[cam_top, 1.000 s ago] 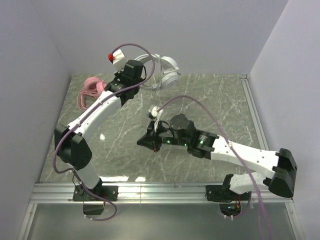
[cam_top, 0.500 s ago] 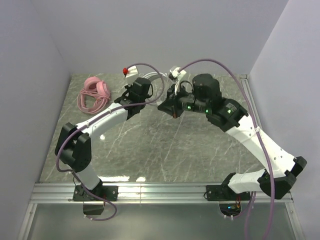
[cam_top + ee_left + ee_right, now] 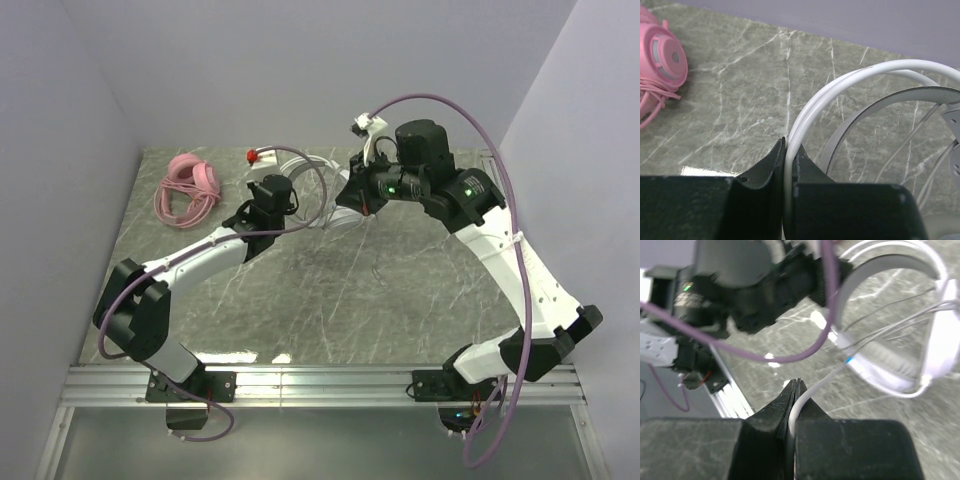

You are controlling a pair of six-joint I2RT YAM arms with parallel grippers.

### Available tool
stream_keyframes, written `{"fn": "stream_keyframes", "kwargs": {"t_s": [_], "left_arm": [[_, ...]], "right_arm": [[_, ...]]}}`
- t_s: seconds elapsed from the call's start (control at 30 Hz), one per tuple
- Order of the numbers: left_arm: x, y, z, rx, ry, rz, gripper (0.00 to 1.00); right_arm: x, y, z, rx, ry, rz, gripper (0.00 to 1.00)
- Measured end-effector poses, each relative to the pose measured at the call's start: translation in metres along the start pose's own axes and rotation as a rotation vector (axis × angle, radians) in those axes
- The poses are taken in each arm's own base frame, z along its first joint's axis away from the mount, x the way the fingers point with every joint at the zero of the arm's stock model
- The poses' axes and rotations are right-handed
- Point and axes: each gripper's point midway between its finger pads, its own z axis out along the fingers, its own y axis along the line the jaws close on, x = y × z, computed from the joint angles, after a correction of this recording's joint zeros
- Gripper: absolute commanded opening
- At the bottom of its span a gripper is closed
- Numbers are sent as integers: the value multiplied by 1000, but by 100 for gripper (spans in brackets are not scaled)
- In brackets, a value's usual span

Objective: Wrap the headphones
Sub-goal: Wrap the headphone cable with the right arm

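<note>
Marble table (image 3: pixel 330 300) with one pink headset (image 3: pixel 190 185), one white headset (image 3: pixel 942 340)

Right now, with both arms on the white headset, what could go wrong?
The left gripper pinches the headband of the white headset while the right gripper pinches its cable; pulling apart could strain the cable's joint or bend the band. The left arm's purple hose loops beside the headset and could snag.

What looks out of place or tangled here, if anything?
Nothing is damaged or spilled. The white headphones are pinched by the headband in the left gripper. The right gripper is shut on a thin white cable leading to them, loose rather than wrapped. The pink headphones lie far left, cable wound around them.
</note>
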Motion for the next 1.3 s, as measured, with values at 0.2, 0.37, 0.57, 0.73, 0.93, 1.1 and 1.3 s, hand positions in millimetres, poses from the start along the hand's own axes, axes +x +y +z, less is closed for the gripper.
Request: {"fn": "stream_keyframes", "kwargs": {"t_s": [0.2, 0.37, 0.57, 0.73, 0.93, 1.1, 1.3], "left_arm": [[-4, -9, -15, 16, -50, 61, 0], [0, -15, -24, 9, -57, 110, 0], [5, -17, -29, 17, -55, 128, 0], [13, -7, -38, 14, -25, 148, 0], [7, 13, -55, -7, -35, 157, 0], [-6, 17, -71, 35, -54, 156, 0], [-16, 7, -99, 191, -49, 136, 0]], "right_arm": [[-8, -21, -2, 93, 16, 7, 0], [-4, -26, 3, 102, 44, 16, 0], [-6, -47, 4, 186, 49, 12, 0], [8, -98, 16, 349, 122, 37, 0], [33, -130, 34, 403, 222, 68, 0], [36, -143, 38, 442, 248, 54, 0], [39, -163, 32, 477, 250, 47, 0]]}}
